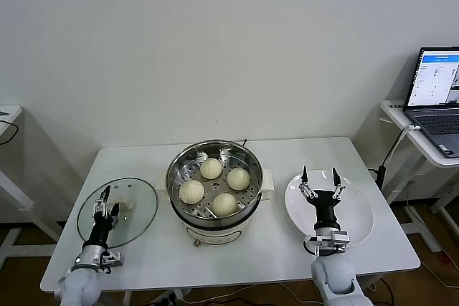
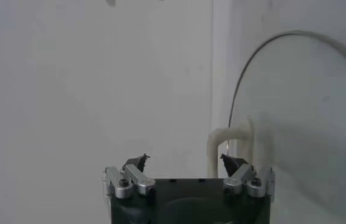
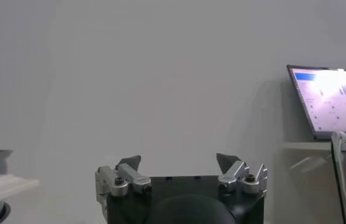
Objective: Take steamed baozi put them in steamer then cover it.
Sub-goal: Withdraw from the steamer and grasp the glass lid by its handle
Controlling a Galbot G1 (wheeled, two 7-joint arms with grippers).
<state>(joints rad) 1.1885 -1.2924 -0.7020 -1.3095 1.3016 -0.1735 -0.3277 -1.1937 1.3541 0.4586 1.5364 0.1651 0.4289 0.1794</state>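
Baozi loading looks finished: on the tabletop [image 1: 287,155] the steamer [image 1: 214,214] stands open at the middle with all 4 buns [image 1: 211,168] on its perforated tray. Only covering appears left. The glass cover [image 1: 140,214] lies flat to the steamer's left. The plate [image 1: 358,221] to the right is bare. The left tool [image 1: 106,200] hangs over the cover near its handle [image 2: 227,143], spread wide, holding nothing. The right tool [image 1: 320,180] hovers over the plate, also wide and empty.
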